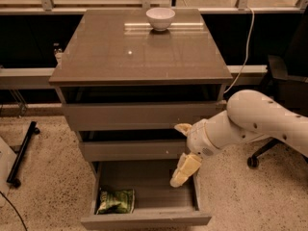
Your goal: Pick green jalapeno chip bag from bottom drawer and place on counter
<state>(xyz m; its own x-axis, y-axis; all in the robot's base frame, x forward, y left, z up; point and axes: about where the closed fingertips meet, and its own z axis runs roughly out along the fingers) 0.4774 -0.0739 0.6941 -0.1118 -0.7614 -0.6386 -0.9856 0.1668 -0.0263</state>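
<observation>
The green jalapeno chip bag (116,201) lies crinkled in the front left corner of the bottom drawer (146,220), which is pulled out. My gripper (181,150) hangs at the right side of the cabinet, above the drawer's right half, well to the right of the bag and apart from it. Its two cream fingers (185,170) are spread apart with nothing between them. The counter (139,52) is the glossy grey-brown top of the cabinet, high above the gripper.
A white bowl (160,18) stands at the back of the counter. The two upper drawers (139,117) are slightly open. A chair base (262,153) is on the floor to the right, a black stand (21,153) to the left.
</observation>
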